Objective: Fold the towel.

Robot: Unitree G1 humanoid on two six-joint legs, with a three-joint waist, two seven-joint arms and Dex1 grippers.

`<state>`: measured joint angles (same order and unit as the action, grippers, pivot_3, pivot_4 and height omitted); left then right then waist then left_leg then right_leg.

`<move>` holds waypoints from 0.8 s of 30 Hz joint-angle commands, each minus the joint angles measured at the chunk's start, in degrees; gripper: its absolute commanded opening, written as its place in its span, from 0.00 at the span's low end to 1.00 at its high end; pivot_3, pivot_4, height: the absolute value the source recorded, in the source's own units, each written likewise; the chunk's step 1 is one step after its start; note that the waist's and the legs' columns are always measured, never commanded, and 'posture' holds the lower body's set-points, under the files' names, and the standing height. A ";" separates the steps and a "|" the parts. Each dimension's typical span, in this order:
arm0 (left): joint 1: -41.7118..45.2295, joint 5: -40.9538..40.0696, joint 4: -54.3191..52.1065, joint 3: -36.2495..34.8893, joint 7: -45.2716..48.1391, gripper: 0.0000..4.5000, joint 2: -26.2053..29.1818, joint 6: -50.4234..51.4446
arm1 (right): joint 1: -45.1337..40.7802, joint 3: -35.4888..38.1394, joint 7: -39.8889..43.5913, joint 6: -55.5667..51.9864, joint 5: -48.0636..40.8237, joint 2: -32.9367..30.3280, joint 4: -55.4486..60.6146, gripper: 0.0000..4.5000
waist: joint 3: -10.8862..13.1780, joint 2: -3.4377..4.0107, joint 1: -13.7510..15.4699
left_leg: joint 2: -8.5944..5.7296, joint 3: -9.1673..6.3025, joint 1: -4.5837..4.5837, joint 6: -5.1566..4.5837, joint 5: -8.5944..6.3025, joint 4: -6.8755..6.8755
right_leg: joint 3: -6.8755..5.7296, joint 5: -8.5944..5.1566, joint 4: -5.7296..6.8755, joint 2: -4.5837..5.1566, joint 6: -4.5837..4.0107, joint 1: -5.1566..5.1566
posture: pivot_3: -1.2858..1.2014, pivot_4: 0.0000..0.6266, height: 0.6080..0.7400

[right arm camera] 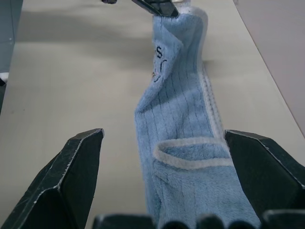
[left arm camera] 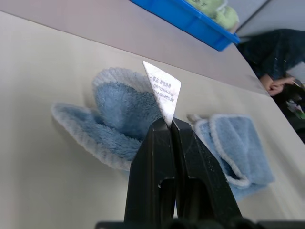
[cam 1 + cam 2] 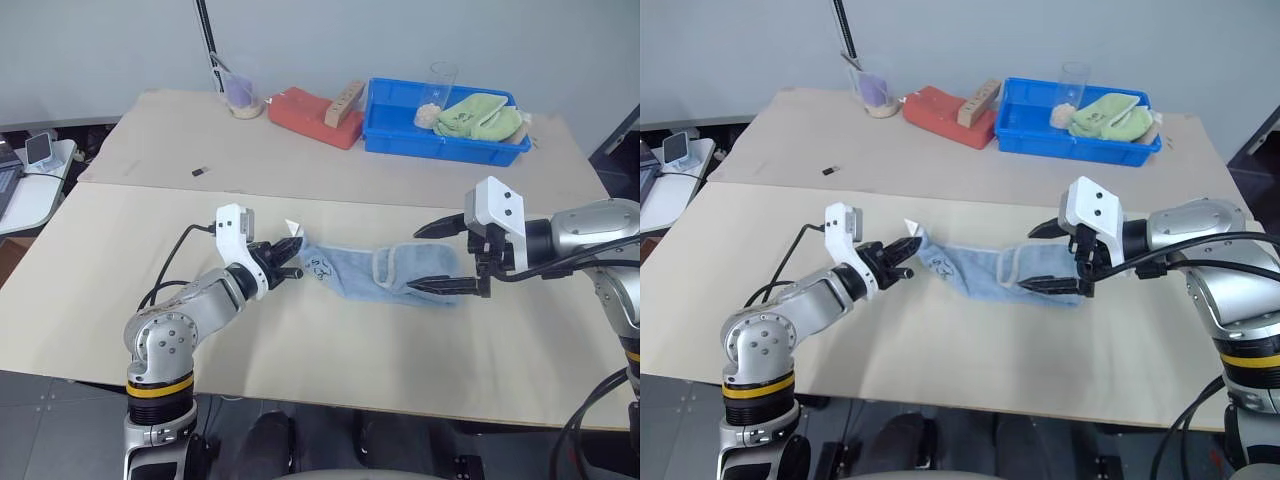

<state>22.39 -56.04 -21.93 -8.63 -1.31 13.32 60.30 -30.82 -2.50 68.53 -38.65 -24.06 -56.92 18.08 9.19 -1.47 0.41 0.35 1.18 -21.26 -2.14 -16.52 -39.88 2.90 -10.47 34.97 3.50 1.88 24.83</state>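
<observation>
Left eye view: the towel (image 3: 375, 276) lies mid-table in a folded strip, its right end folded over. Left end effector (image 3: 291, 259) is clamped on its white tag (image 2: 163, 90) end; right end effector (image 3: 442, 256) gapes over the other end. Likely folding comes next: left must carry its end over to the right.

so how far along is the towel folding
Much looks done: the towel lies folded in a long strip on the table, with its right end folded in. In hand: the left pincer is shut on the towel's corner by its white tag, lifting it; the right pincer is open around the other end. Left: folding the held end over onto the right part and letting go.
</observation>
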 commanded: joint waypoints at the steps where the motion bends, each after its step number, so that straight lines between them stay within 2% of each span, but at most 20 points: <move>1: 3.71 0.71 0.18 2.67 4.62 0.00 1.33 -0.35 | 0.76 4.08 0.12 -1.77 -1.68 -2.98 1.60 1.00 | 0.00 0.00 0.17 | -0.02 0.03 -0.02 0.00 0.00 -0.01 | 0.00 0.00 -0.01 0.00 0.00 0.00 | 0.52 0.24 0.80; 5: 10.18 2.94 5.24 10.47 14.59 0.00 2.10 0.10 | 6.16 8.86 0.52 -4.92 -3.78 -7.78 3.96 1.00 | 0.00 0.00 0.39 | -0.04 0.20 -0.05 0.00 0.00 0.01 | -0.03 -0.02 -0.07 0.01 0.02 0.00 | 0.52 0.24 0.80; 9: 15.79 6.68 11.62 18.37 23.99 0.00 0.63 -1.43 | 11.90 14.99 -0.36 -8.58 -5.91 -11.09 7.17 1.00 | 0.00 0.00 0.28 | -0.06 0.27 -0.16 -0.01 0.00 0.00 | -0.12 -0.04 -0.08 0.02 0.04 0.02 | 0.52 0.24 0.80; 13: 21.54 15.47 22.09 26.56 32.42 0.00 -4.31 -9.98 | 18.61 22.72 -1.93 -12.60 -7.03 -12.67 11.06 1.00 | 0.01 -0.01 0.15 | -0.06 0.28 -0.17 -0.01 0.00 0.01 | -0.11 -0.07 -0.07 0.00 0.04 0.04 | 0.52 0.24 0.80; 20: 26.22 25.89 36.17 31.23 39.77 0.00 -12.82 -21.00 | 26.02 30.45 -4.90 -17.45 -9.33 -12.02 17.28 1.00 | 0.01 -0.02 0.13 | -0.04 0.28 -0.47 -0.02 0.01 -0.01 | -0.10 -0.15 -0.06 -0.03 0.05 0.23 | 0.52 0.24 0.80; 24: 27.56 29.57 40.70 30.79 42.14 0.00 -15.79 -24.77 | 27.71 32.26 -6.13 -18.41 -10.07 -12.09 18.34 1.00 | 0.02 -0.03 0.16 | -0.04 0.26 -0.59 -0.02 0.01 -0.05 | -0.10 -0.16 -0.08 -0.03 0.07 0.30 | 0.52 0.24 0.80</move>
<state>48.35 -27.86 18.79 22.66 39.63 -1.65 38.04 -3.11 26.79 63.04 -56.67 -33.49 -68.71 35.17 9.21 -1.49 0.57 0.31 1.44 -21.89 -2.16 -16.51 -39.94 2.80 -10.64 34.90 3.47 1.96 25.14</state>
